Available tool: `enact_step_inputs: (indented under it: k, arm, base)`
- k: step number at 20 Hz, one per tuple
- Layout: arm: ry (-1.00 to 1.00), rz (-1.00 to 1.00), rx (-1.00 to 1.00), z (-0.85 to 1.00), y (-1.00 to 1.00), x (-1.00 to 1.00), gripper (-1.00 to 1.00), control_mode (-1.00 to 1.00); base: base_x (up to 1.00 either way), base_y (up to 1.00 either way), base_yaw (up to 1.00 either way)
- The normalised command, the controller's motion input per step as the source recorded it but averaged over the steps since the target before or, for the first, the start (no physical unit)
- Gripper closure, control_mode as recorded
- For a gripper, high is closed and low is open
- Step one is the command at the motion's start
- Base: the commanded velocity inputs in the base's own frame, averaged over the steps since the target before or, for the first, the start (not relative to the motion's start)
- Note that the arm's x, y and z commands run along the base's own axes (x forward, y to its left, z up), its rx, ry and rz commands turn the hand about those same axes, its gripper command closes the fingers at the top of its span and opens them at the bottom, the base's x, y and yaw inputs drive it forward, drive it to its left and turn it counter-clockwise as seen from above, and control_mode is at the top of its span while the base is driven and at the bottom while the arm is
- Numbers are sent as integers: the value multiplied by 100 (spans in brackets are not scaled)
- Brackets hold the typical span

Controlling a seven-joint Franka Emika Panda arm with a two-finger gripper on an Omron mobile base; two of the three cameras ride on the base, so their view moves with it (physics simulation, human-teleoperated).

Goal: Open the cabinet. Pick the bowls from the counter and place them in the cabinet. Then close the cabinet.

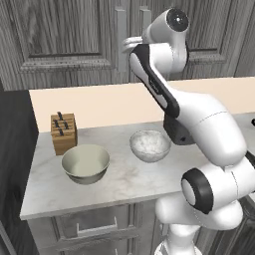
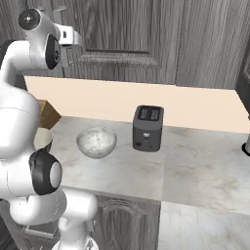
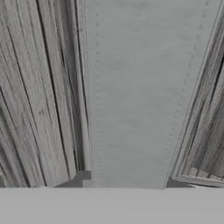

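While the arm reaches up toward the cabinet (image 1: 60,35), we see both of its doors shut and a long bar handle (image 3: 131,96) close before the hand camera. We find the end effector (image 1: 130,44) at 12 o'clock in the left base view, right against the doors; we cannot tell whether its fingers are apart or clamped on the handle. On the surface (image 1: 119,179) we see the beige bowl (image 1: 85,163) at 8 o'clock, with the speckled bowl (image 1: 150,145) near it toward 3 o'clock, apart. A knife block (image 1: 63,132) stands just beyond the beige bowl, and a dark toaster (image 2: 148,128) stands beside the speckled bowl.
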Motion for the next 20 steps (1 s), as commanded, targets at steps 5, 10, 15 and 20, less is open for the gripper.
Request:
enact_step_inputs:
  k: [5,10,15,20]
  arm:
    - [-5,1,1,-5,-79,-59,100,-100]
    - [-13,0,7,0,-100,-100,100,-100]
    - [-18,-2,11,0,-100,-100,100,-100]
    - [-19,-5,10,0,-100,-100,100,-100]
  base:
    - [0,0,0]
    - [0,0,0]
    - [0,0,0]
    - [0,0,0]
